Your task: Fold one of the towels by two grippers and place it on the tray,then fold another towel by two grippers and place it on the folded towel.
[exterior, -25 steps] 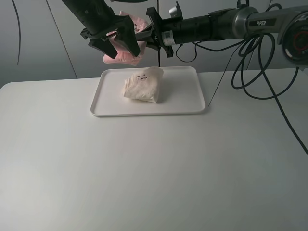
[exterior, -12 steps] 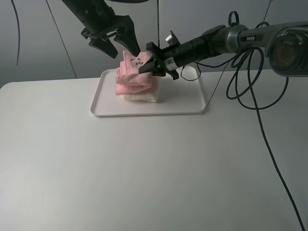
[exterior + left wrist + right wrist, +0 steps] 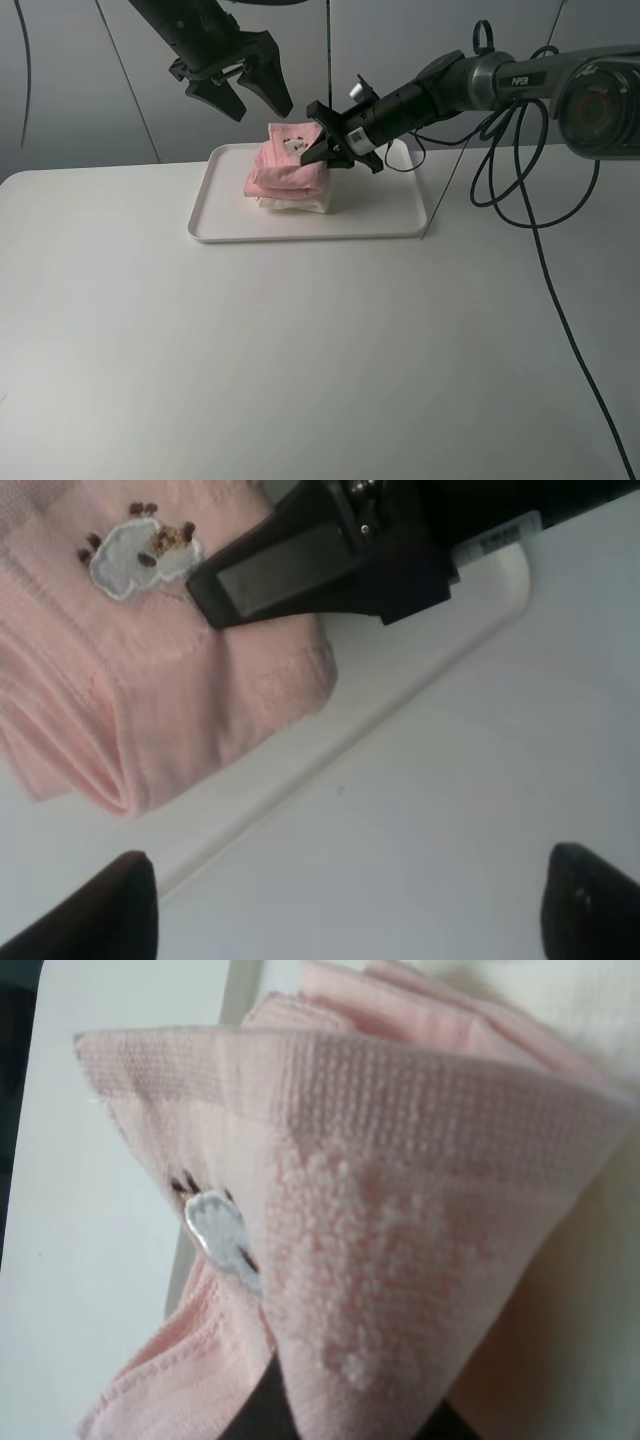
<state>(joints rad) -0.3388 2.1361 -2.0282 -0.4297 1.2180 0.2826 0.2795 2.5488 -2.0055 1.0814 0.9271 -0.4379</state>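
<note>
Right claw (image 3: 322,148) pinching pink towel (image 3: 283,165) atop cream towel (image 3: 300,203); left claw (image 3: 243,92) wide open, empty

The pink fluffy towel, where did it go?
In the high camera view, the folded pale pink terry towel sits on the cream towel in the white plastic tray, at the table's far side, its right corner pinched by the right gripper.

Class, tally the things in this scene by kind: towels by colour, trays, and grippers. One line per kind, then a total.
Pink towel: 1
Cream towel: 1
White tray: 1
Grippers: 2, left gripper and right gripper
Total: 5
</note>
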